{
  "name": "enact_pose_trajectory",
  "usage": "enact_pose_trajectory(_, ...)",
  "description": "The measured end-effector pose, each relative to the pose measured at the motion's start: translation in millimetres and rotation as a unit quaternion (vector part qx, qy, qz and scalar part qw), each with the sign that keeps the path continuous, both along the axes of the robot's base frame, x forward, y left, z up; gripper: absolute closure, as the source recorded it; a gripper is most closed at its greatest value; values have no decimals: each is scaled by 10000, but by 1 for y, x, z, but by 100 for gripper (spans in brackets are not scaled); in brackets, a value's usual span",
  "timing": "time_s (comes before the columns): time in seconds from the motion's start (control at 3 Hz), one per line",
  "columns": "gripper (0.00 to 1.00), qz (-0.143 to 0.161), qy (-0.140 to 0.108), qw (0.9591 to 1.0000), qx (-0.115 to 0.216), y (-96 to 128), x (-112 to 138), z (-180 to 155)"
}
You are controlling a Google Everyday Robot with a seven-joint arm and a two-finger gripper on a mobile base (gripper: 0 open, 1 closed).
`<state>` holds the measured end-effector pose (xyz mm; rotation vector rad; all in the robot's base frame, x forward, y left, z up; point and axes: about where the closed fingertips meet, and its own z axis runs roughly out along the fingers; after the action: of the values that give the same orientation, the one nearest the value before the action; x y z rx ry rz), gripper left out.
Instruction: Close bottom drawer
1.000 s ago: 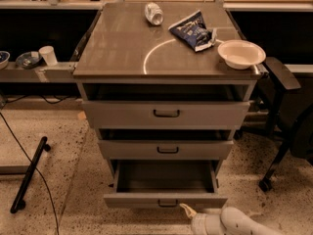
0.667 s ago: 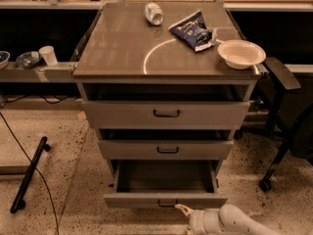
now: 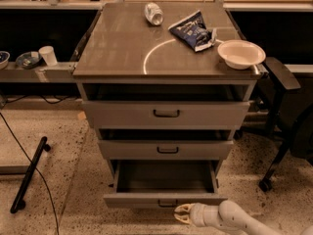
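Looking low at the front edge, you find the pale, yellow-tipped tool [image 3: 182,214] at the end of the white rounded arm [image 3: 230,218]. It sits just in front of and slightly below the front panel of the bottom drawer, right of the drawer's small dark bar handle [image 3: 167,203]. It is partly open, and nothing shows in its hold.

The grey metal bottom drawer [image 3: 142,199], lowest of three, stands pulled well out over the speckled floor [image 3: 73,209], its dark inside showing. Above it, the wider grey middle drawer [image 3: 200,150] is out a little. Higher still, the tallest grey top drawer [image 3: 122,114] also stands a little proud of the frame.

On the cabinet's brown metal worktop [image 3: 112,48], a white round bowl [image 3: 241,53] rests at the right front corner, partly over the edge. A crumpled dark blue snack bag [image 3: 193,31] lies just behind and left of it. A silvery can [image 3: 154,12] lies on its side farther back.

Left of the cabinet, a black rod [image 3: 30,174] lies on the floor. A small white cup [image 3: 48,55] stands on a low shelf beyond.
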<state>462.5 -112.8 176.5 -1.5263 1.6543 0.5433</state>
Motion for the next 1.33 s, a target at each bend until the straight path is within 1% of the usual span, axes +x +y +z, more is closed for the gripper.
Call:
enact_pose_trajectory(0.33, 93, -306, -3, 9992, 274, -8, 21, -6)
enact_pose_trajectory(0.67, 90, -615, 17, 9963, 601, -12, 40, -9)
enact_pose_trajectory(1.0, 59, -684, 8, 9957, 632, -15, 45, -9)
enact_pose_trajectory(1.33, 35, -684, 8, 9957, 632, -15, 45, -9)
